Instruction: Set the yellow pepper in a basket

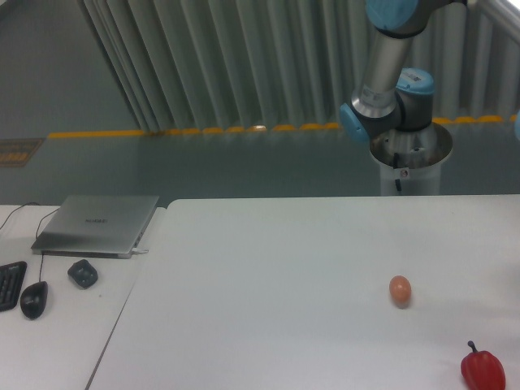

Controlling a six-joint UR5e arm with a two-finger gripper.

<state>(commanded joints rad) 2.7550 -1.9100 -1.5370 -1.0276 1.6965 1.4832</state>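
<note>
Yellow pepper cannot be found anywhere in this view, so its place and its look cannot be told; the only pepper showing is a red one at the far right. At the left edge a black keyboard [8, 284] pokes into the picture, and just beside it lies a dark, rounded mouse [33, 300] with a thin cable running back from it. Near the mouse sits a small dark lumpy object [82, 273], too small to tell what it is. Behind these rests a closed laptop [97, 224], flat, silver-grey and matte, on the left bench [73, 345]. A narrow seam parts that top from the wide white bench [268, 268] beside it, smooth and plain. Behind, the grey wall [244, 57] is ribbed in upright folds, and a yellow line [203, 130] runs across the grey floor. Right of the middle a brownish egg [400, 290], smooth and oval, lies alone on the white top. Behind the bench the arm [390, 73], made of silver tubes with light-blue joint caps, rises from a round metal pedestal [410, 162] and leaves the picture at the top; the hand is out of the picture, so I cannot tell whether it is open or closed. In the bottom right corner stands the glossy red pepper [483, 370], lobed, with a short dark stem, well apart from the egg.
</note>
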